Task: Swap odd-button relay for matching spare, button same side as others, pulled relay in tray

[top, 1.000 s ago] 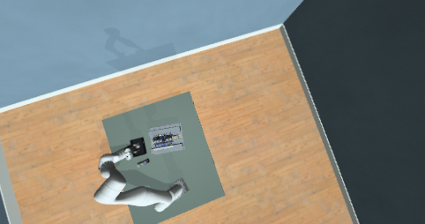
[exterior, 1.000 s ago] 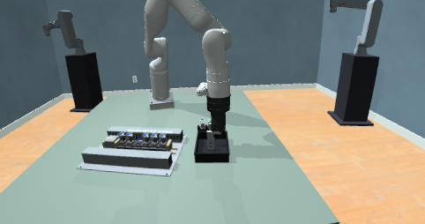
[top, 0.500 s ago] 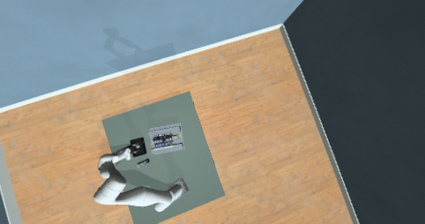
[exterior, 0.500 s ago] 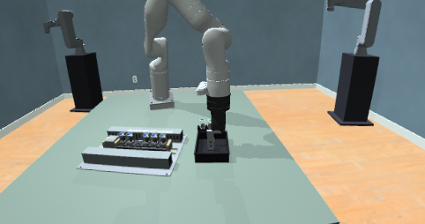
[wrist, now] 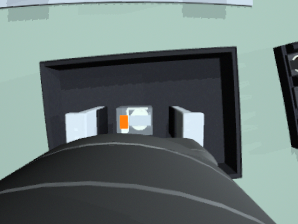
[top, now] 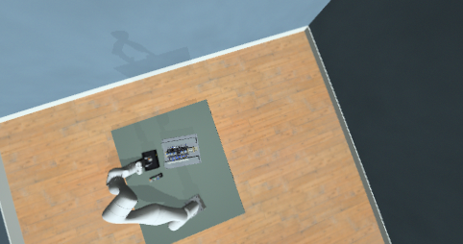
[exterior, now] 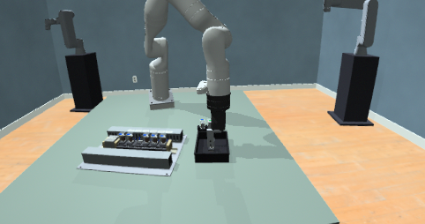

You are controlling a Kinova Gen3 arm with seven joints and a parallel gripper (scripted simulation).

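A relay (wrist: 140, 120) with an orange off-center button (wrist: 124, 122) stands in the black tray (top: 155, 153) (exterior: 212, 157) (wrist: 230, 100). My gripper (wrist: 138, 119) is open, with its two pale fingers inside the tray, one on each side of this relay and with a gap to both sides. In the exterior view a finger hides the relay. The row of relays (exterior: 145, 138) on the grey board (top: 182, 166) (exterior: 125, 169) shows blue buttons, with one low, gap-like place (exterior: 139, 139) between them. A spare relay (exterior: 202, 123) with a blue button is in the dark holder behind the tray.
The dark holder (top: 156, 177) (wrist: 287, 95) lies beside the tray, cut off at the right edge of the wrist view. Grey ducts (exterior: 128, 159) run along both long sides of the relay row. The tray walls stand around the fingers.
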